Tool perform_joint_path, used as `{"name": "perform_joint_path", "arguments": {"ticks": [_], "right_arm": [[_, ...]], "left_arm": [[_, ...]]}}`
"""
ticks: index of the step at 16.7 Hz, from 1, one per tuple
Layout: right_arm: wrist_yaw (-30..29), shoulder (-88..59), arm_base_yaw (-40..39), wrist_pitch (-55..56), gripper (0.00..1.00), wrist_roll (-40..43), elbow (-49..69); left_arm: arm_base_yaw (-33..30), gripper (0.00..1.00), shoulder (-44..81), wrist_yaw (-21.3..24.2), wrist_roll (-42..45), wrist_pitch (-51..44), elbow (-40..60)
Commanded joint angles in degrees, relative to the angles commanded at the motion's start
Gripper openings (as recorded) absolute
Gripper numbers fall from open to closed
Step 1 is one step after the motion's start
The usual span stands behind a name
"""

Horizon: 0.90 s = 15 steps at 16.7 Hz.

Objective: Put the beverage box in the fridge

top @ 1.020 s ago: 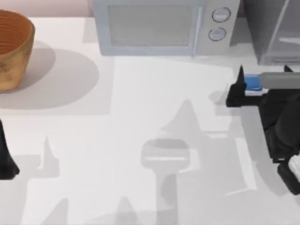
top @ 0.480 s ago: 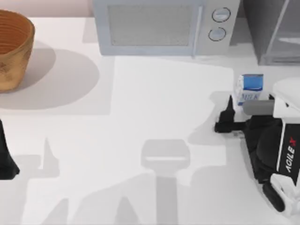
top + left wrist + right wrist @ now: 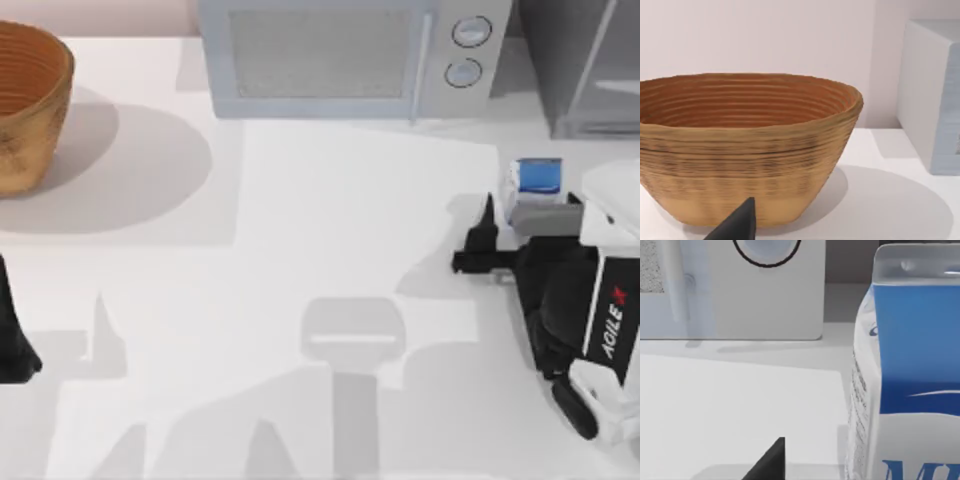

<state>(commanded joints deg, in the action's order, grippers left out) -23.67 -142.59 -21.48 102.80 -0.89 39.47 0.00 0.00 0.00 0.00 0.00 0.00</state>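
Microwave [image 3: 350, 55] crowding fridge [image 3: 590, 65] approach.

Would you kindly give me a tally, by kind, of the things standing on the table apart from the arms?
Appliances: 2, the microwave and the fridge
Cartons: 1, the beverage box
Baskets: 1, the woven basket
Total: 4
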Motion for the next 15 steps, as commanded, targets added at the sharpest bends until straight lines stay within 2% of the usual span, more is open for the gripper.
{"name": "perform_joint_path", "arguments": {"ticks": [15], "right_arm": [[2.35, -1.87, 2.39, -5.57, 1.00, 0.32, 7.57]], "left_arm": [[0.00, 1.00, 0.00, 0.00, 0.00, 0.00, 0.00]]}}
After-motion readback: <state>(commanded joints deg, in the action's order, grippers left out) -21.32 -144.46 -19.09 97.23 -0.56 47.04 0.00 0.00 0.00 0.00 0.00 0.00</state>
